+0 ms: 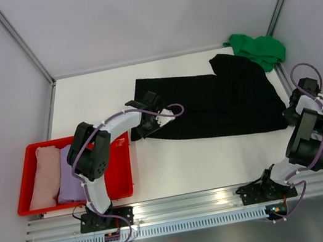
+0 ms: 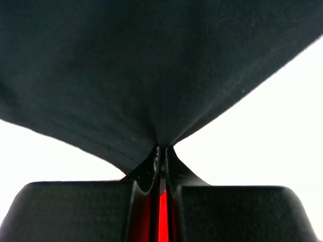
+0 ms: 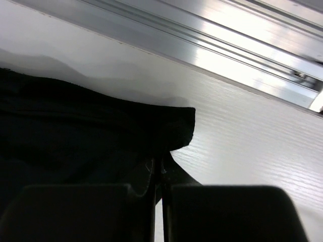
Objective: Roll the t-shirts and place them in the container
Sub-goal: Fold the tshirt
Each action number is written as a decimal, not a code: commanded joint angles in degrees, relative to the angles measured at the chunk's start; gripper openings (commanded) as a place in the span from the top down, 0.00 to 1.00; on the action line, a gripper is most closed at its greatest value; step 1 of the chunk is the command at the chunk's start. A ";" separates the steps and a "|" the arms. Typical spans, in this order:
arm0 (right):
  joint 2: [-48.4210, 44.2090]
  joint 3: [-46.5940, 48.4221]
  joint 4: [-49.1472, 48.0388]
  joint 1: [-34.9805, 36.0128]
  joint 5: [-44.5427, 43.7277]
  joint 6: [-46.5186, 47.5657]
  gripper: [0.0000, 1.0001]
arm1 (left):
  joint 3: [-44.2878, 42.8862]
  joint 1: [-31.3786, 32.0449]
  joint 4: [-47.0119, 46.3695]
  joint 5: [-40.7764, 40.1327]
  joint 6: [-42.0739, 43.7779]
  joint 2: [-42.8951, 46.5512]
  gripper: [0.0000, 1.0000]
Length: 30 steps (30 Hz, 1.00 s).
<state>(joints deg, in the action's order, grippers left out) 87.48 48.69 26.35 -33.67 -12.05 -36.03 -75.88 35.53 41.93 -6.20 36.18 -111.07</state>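
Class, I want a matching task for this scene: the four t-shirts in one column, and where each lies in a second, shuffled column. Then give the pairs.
1. black t-shirt
2. green t-shirt
3. pink t-shirt
4. lavender t-shirt

A. left end of the red tray
B. bunched at the far right corner of the table
C. middle of the tray
D. spread across the table's middle

Pairs: 1-D, 2-B, 3-A, 4-C

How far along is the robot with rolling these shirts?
Two look done: the pink t-shirt and the lavender t-shirt lie rolled in the red tray. In hand: the black t-shirt lies spread out, the left gripper and right gripper each shut on an edge of it. Left: rolling it, then the green t-shirt, crumpled at the far right corner.
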 commanded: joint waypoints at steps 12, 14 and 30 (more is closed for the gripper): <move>-11.63 -2.80 12.85 -2.10 -13.96 2.81 1.00 | 15.04 11.40 12.56 18.06 -6.30 19.74 0.98; -12.94 -3.42 13.90 -2.36 -14.22 3.16 1.00 | 18.81 12.72 12.82 19.03 -5.60 21.06 0.98; -16.11 10.44 18.49 1.48 -18.45 1.84 0.41 | -0.03 5.71 14.32 16.84 -14.10 21.79 0.25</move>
<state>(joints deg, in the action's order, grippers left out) 72.16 52.16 45.95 -34.94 -27.90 -34.72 -67.09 45.82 59.11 12.91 28.84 -86.35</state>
